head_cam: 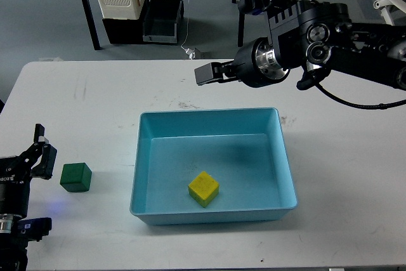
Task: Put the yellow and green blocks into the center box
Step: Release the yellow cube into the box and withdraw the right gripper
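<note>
Taking the light-blue tray [216,215] as the landmark, the left hand [42,152] sits well to its left on the white counter [342,176], fingers spread and holding nothing, with the green block [76,177] just beside it on the tray side. The step in hand looks to be picking up that block: the fingers should straddle two opposite flat faces squarely, close firmly, lift clear of the tray's rounded rim, and release low over bare floor, away from the yellow block [203,188], which already lies inside near the front wall. Above the tray's far wall, the right hand [209,73] hangs off the counter, carrying nothing; whether its fingers are parted I cannot tell.
</note>
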`<state>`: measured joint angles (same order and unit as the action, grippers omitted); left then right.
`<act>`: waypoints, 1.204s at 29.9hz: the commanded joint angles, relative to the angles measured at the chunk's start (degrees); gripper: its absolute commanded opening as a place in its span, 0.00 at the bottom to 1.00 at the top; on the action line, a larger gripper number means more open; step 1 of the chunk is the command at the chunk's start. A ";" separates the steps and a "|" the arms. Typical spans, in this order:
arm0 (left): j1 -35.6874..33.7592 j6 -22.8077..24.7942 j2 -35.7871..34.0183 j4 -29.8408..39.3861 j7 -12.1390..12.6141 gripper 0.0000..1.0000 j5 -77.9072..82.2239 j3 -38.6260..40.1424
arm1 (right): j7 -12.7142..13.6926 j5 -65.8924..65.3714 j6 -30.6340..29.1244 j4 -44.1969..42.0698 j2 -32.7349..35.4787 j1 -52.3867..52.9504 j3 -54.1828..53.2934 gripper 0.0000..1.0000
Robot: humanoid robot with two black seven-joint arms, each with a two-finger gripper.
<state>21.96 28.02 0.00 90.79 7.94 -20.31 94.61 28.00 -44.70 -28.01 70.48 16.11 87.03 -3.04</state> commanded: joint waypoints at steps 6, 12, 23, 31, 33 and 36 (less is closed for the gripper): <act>-0.25 -0.02 0.00 0.00 0.06 1.00 0.09 -0.30 | 0.00 21.72 2.68 -9.38 4.98 -3.35 -13.64 1.00; -0.69 -0.02 0.00 0.00 0.15 1.00 0.18 -0.30 | 0.00 27.91 4.19 -16.42 5.86 -8.79 -29.70 1.00; -1.66 -0.02 0.00 -0.35 0.50 1.00 0.36 -0.39 | 0.00 31.68 3.93 -21.35 2.09 -27.42 -70.40 1.00; -2.01 -0.02 0.00 -0.44 0.59 1.00 0.36 -0.39 | 0.00 34.85 7.34 -17.93 -0.47 -40.25 -90.81 1.00; -2.01 -0.02 0.00 -0.53 0.59 1.00 0.44 -0.39 | 0.00 34.94 9.10 -15.65 -0.55 -44.12 -94.85 1.00; -1.93 -0.02 0.00 -0.44 0.59 1.00 0.45 -0.39 | -3.99 34.94 12.35 -10.82 -2.30 -50.36 -100.39 1.00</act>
<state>19.94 27.99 0.00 90.28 8.53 -19.91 94.22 27.24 -9.78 -18.78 55.25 15.23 42.17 -98.24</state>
